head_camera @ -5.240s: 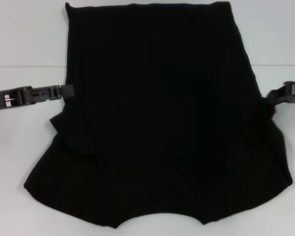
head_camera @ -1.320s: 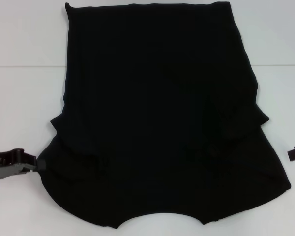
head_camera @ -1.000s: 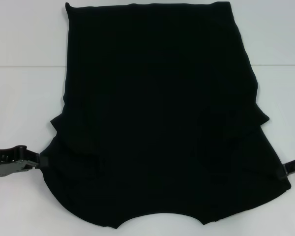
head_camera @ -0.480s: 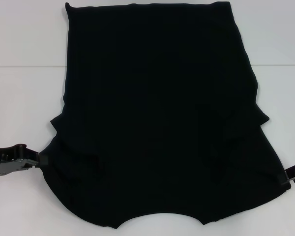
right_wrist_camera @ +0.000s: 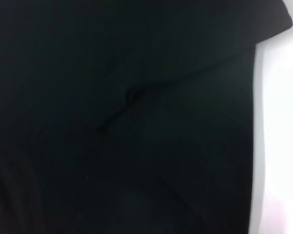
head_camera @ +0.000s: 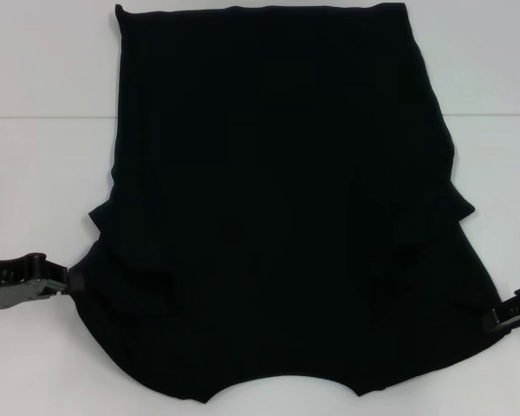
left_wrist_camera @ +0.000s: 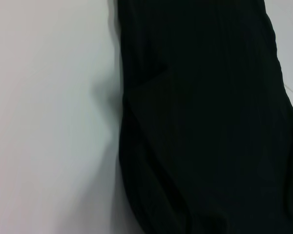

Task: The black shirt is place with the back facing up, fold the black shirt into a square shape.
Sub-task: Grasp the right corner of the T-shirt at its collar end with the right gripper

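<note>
The black shirt (head_camera: 286,208) was spread flat on the table (head_camera: 43,173), between the left gripper (head_camera: 69,284) and right gripper (head_camera: 494,316) at its lower edges. The left was closed; whether the right was closed could not be told. Soft, limp cloth was judged best pinched at those side edges.

The black shirt (head_camera: 277,199) is showing as soft, matt cloth with a fine ribbed weave, lying in loose creases and soaking up the light without any shine. The bench (head_camera: 43,173) under it is looking smooth, white and faintly satiny. The left claw (head_camera: 68,284) and right claw (head_camera: 494,317) are appearing as hard black plastic with small glinting metal parts.
</note>
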`<state>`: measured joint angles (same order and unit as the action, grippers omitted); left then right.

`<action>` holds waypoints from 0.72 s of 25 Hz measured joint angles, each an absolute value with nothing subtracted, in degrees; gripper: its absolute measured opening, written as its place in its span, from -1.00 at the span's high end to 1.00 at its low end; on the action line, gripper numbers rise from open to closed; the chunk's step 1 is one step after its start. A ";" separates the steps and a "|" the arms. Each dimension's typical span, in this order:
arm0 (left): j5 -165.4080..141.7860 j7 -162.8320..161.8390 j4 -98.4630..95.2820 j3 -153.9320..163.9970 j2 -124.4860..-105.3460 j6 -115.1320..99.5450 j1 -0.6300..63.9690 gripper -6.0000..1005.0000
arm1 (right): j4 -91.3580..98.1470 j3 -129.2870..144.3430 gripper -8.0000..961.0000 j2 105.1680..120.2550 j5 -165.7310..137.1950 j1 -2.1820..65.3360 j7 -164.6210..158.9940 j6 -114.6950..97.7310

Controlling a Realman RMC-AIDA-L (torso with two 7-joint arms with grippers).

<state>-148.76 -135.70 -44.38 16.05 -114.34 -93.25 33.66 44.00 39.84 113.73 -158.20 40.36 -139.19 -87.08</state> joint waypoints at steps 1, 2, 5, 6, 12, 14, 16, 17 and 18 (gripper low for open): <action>-148.75 -135.70 -44.39 16.06 -114.34 -93.25 33.67 0.93 | 43.52 39.93 -0.08 113.83 -158.21 40.51 -139.20 -86.69; -148.74 -135.70 -44.39 16.07 -114.34 -93.25 33.66 0.93 | 43.12 40.00 -0.08 113.90 -158.20 40.66 -139.20 -86.40; -148.73 -135.71 -44.39 16.09 -114.34 -93.25 33.66 0.93 | 42.82 40.01 -0.08 114.27 -158.00 40.97 -139.20 -86.10; -148.73 -135.70 -44.39 16.09 -114.34 -93.25 33.66 0.93 | 42.84 39.90 -0.08 114.44 -157.78 41.07 -139.18 -86.16; -148.72 -135.75 -44.39 16.09 -114.42 -93.25 33.70 0.93 | 42.95 39.94 -0.08 114.90 -155.37 41.70 -138.99 -86.55; -148.72 -135.76 -44.38 16.08 -114.46 -93.25 33.71 0.93 | 42.85 40.01 -0.08 114.91 -155.15 41.93 -139.10 -86.55; -148.71 -135.81 -44.38 16.08 -114.46 -93.25 33.72 0.93 | 42.62 40.05 -0.08 114.91 -155.29 42.10 -139.22 -86.55; -148.71 -135.85 -44.38 16.08 -114.47 -93.25 33.72 0.93 | 42.59 40.07 -0.08 114.91 -155.31 42.12 -139.23 -86.62; -148.71 -135.88 -44.38 16.08 -114.47 -93.26 33.72 0.93 | 42.57 40.07 -0.08 114.90 -155.30 42.12 -139.23 -86.68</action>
